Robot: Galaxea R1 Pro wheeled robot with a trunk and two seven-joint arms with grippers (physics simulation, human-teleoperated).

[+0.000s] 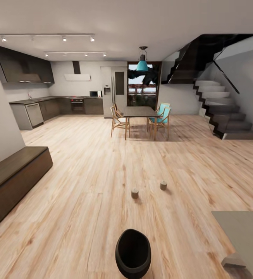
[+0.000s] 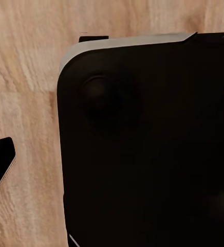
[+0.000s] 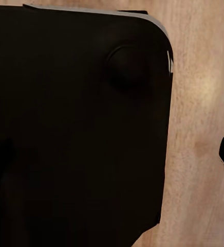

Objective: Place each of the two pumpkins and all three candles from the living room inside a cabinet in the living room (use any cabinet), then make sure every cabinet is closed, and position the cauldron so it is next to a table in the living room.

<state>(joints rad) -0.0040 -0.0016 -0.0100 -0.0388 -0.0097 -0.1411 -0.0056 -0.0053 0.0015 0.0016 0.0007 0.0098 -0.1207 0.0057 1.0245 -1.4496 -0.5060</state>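
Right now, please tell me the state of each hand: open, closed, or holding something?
Left hand: cannot be told from these pictures.
Right hand: cannot be told from these pictures.

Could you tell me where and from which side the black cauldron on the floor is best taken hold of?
The cauldron stands upright on the wooden floor with its wide mouth open upward, close in front of the robot. I would probably come from above and pinch the rim, one finger inside the mouth and one outside; the round body looks too broad to span. The nearer rim seems easiest to reach.
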